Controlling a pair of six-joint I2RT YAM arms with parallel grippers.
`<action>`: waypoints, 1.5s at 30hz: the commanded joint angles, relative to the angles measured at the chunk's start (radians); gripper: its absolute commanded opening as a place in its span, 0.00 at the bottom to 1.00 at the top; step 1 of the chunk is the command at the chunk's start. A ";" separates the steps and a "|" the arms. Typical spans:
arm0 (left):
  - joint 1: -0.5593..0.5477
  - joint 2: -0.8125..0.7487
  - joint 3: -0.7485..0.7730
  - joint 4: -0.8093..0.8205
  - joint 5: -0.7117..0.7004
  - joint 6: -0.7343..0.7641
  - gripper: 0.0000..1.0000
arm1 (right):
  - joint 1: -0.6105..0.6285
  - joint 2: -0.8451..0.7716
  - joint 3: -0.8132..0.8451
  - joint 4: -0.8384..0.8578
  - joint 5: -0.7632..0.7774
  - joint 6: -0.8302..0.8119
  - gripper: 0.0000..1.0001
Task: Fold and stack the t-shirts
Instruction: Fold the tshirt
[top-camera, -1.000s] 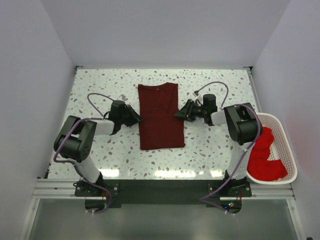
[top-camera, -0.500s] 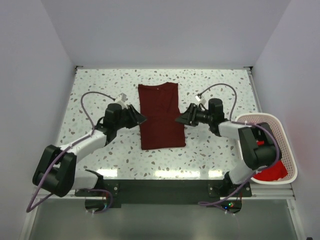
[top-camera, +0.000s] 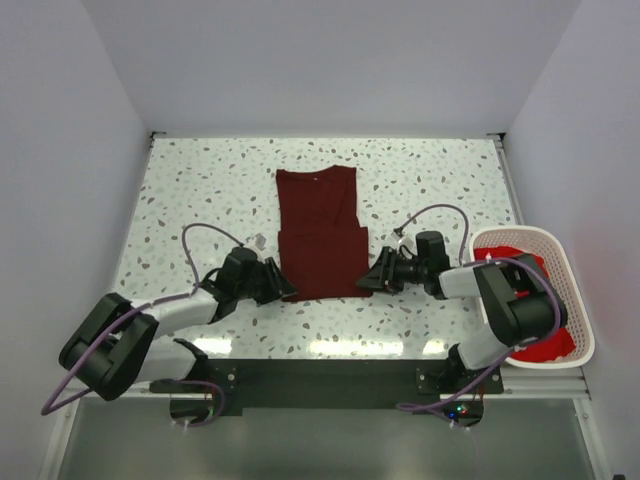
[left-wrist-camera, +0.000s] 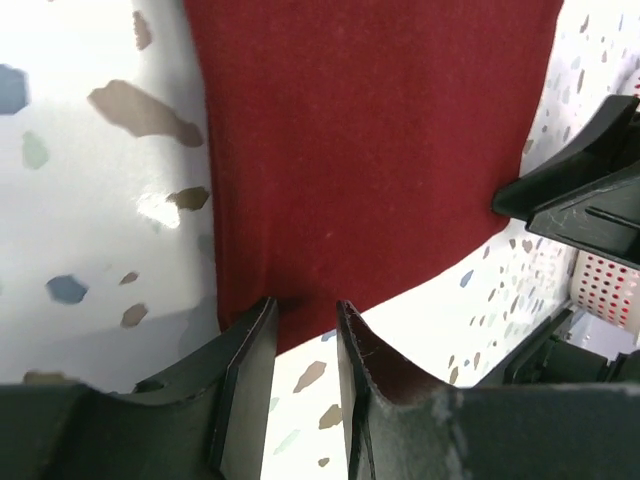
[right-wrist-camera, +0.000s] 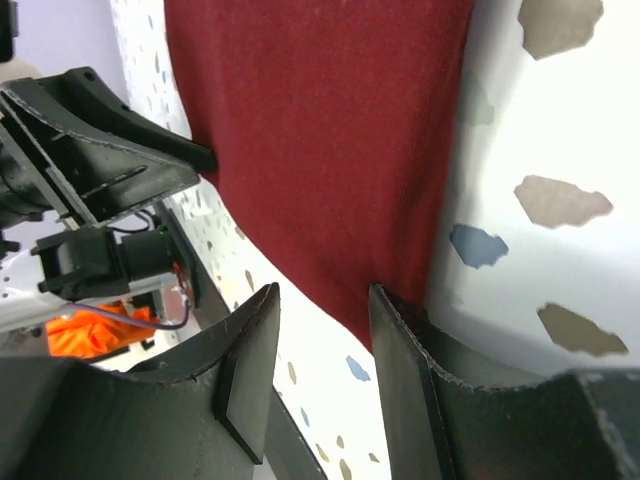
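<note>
A dark maroon t-shirt (top-camera: 318, 235), folded into a long strip, lies flat mid-table with its collar at the far end. My left gripper (top-camera: 285, 291) sits low at its near left corner, my right gripper (top-camera: 366, 284) at its near right corner. In the left wrist view the left gripper (left-wrist-camera: 305, 315) is open, with the maroon t-shirt's (left-wrist-camera: 370, 140) hem just at the fingertips and bare table between the fingers. The right gripper (right-wrist-camera: 325, 300) is open too, one finger (right-wrist-camera: 400, 360) touching the maroon t-shirt's (right-wrist-camera: 320, 130) corner. Brighter red t-shirts (top-camera: 535, 335) lie in the basket.
A white mesh basket (top-camera: 585, 330) stands at the table's right near corner, close behind the right arm. White walls enclose the speckled table (top-camera: 200, 190) on three sides. Cables loop above both wrists.
Both grippers have slid from the shirt's mid-length sides toward me, down to its near hem corners. The shirt has stayed in place.
</note>
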 joint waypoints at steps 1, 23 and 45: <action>0.001 -0.085 -0.027 -0.156 -0.111 -0.007 0.36 | -0.010 -0.104 -0.005 -0.163 0.079 -0.085 0.45; -0.179 0.025 0.418 -0.741 -0.415 0.161 0.59 | 0.357 -0.264 0.422 -1.018 0.829 -0.211 0.60; -0.263 0.233 0.421 -0.701 -0.474 0.151 0.29 | 0.454 -0.083 0.476 -0.967 0.896 -0.190 0.57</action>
